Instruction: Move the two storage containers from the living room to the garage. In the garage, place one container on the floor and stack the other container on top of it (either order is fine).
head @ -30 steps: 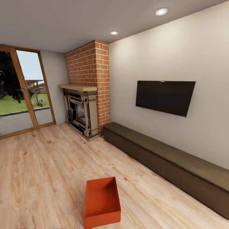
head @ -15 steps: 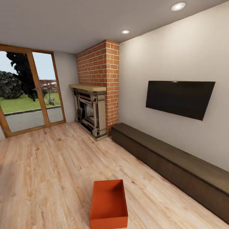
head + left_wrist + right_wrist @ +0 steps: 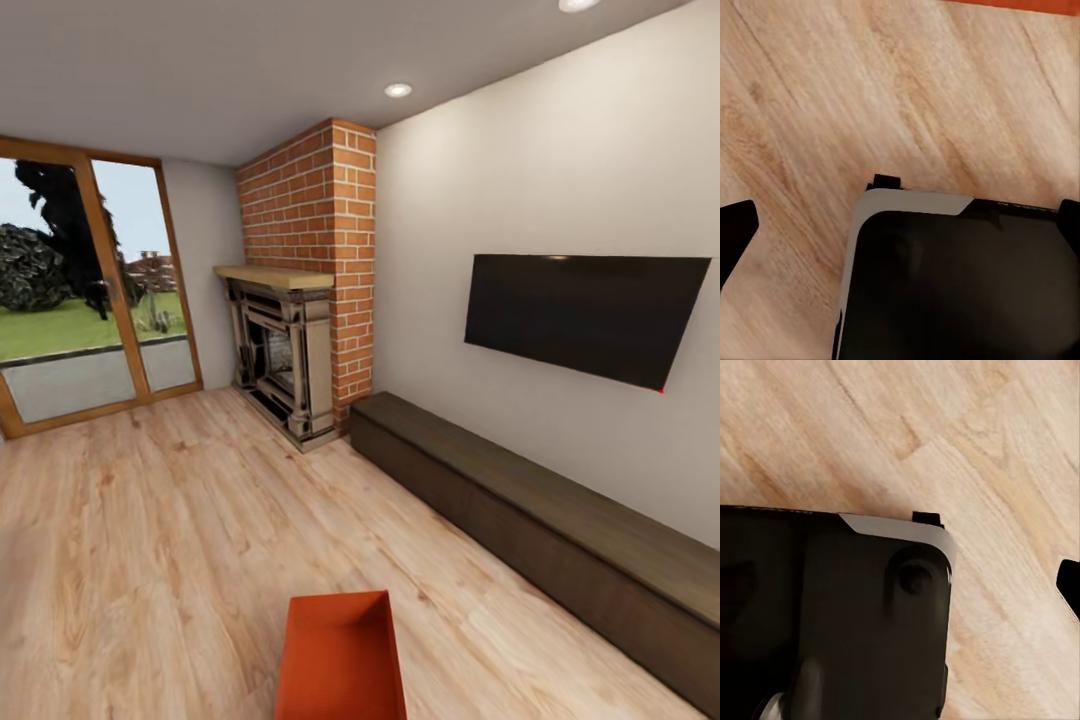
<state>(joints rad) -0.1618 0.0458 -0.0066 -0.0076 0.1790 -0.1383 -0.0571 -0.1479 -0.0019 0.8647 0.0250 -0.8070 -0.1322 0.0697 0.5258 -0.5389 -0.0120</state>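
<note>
- Left gripper: the left wrist view is showing a dark finger tip [image 3: 735,229] at one edge and another at the opposite edge, with plank floor [image 3: 870,90] between them. Nothing is sitting between them, so I am judging the jaws wide and empty, though too little shows to be sure.
- Right gripper: the right wrist view is showing only 1 dark tip [image 3: 1069,585] over bare planks, beside the robot's black base [image 3: 832,615]. I cannot tell whether it is open or closed.
- An orange strip [image 3: 1020,4] is showing at the far edge of the left wrist view, probably the bin's wall, so the left arm is looking nearer to it.
- 1 bin [image 3: 342,655] is lying on the wood floor [image 3: 150,520] straight ahead of the robot, low in the head view and cut by the frame.
- Its long axis is running away from the robot, short end nearest.
- The bin is looking empty.
- Beyond it are standing the low cabinet [image 3: 540,510], the TV [image 3: 585,315], the fireplace [image 3: 285,350] and the glass doors [image 3: 90,290]: this is the living room.
</note>
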